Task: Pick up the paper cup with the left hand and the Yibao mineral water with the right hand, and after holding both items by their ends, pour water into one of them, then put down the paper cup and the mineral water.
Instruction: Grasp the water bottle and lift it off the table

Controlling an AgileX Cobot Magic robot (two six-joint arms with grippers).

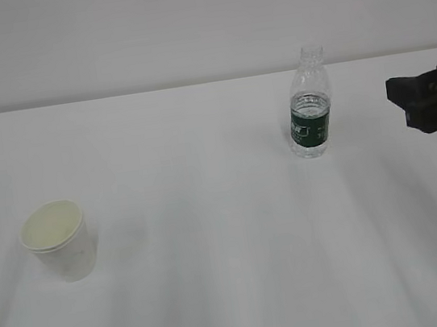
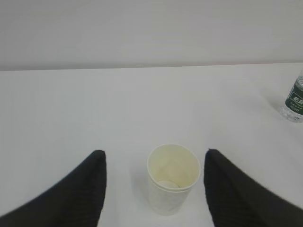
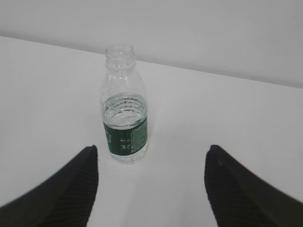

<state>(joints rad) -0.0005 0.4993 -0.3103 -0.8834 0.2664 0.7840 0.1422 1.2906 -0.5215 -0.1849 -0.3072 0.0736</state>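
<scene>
- The paper cup [image 1: 60,252] stands upright at the near left of the white surface [image 1: 214,245], looking empty.
- In the left wrist view the left hand [image 2: 154,187] is spread wide, its fingers [image 2: 90,189] flanking the cup without touching it.
- Farther back on the right, the Yibao mineral water [image 1: 309,104] stands upright, capless and partly filled, well apart from the cup.
- The right hand [image 3: 151,189] is also open, the bottle just ahead of its fingers, ungripped.
- Judgement: the pick-up step is in hand; next, each hand should advance and close, cup gently to avoid crushing.
</scene>
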